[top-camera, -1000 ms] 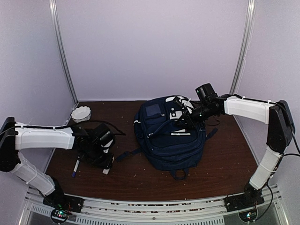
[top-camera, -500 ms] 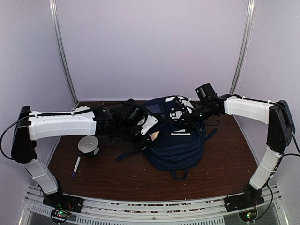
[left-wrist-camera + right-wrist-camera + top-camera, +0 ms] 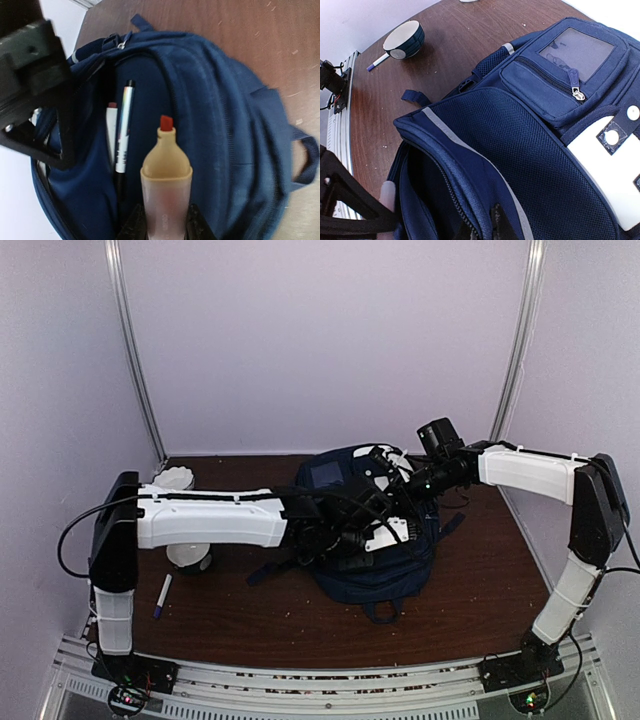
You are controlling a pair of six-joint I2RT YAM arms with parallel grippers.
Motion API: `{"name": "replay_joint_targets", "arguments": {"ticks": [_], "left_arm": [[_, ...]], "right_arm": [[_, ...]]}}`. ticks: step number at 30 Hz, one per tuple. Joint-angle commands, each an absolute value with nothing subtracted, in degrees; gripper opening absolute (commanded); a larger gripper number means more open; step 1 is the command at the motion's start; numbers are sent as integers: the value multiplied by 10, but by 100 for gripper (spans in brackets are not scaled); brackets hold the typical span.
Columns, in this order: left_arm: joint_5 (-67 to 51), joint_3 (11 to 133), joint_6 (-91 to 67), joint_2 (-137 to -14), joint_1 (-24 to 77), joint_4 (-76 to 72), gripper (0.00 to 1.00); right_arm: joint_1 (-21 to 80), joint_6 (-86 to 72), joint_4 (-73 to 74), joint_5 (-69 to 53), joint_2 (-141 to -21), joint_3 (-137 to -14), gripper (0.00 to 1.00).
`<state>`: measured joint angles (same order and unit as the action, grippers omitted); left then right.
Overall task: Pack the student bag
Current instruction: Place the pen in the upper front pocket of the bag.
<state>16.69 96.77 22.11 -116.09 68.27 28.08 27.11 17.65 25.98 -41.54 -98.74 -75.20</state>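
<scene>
The student bag (image 3: 365, 540) lies in the middle of the table, navy with white patches. My right gripper (image 3: 398, 483) is shut on the zip edge of the bag's flap (image 3: 470, 165) and holds the compartment open; its fingertips (image 3: 495, 220) pinch the fabric. My left gripper (image 3: 372, 536) is shut on a highlighter (image 3: 166, 165) with a frosted body, tan neck and red tip, held over the open compartment. Two pens (image 3: 120, 135) lie inside that opening. The bag fills the left wrist view (image 3: 230, 125).
A navy and white bowl (image 3: 188, 552) sits left of the bag, also in the right wrist view (image 3: 405, 39). A blue-capped pen (image 3: 161, 596) lies near the front left. A white scalloped dish (image 3: 172, 480) stands at the back left corner.
My left arm has swung from the left side of the table across to the bag, carrying the highlighter over the opening. The right arm has not moved.
</scene>
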Motion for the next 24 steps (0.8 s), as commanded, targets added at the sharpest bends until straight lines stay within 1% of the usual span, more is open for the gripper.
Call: {"name": "replay_joint_targets", "arguments": {"ticks": [1, 6, 17, 19, 22, 24], "left_arm": [[266, 1009, 317, -1215, 675, 251, 12], [307, 1058, 348, -1271, 674, 253, 15], [386, 1121, 354, -1351, 665, 234, 15], [391, 1130, 356, -1359, 661, 227, 18], [405, 1137, 363, -1368, 656, 213, 20], [416, 1137, 366, -1370, 654, 201, 26]], "right_arm": [[269, 170, 254, -422, -983, -766, 7], [269, 169, 253, -421, -982, -766, 7], [268, 167, 253, -426, -983, -766, 7], [269, 167, 253, -425, -982, -766, 7], [269, 168, 253, -425, -981, -766, 7], [268, 168, 254, -425, -981, -765, 7]]}}
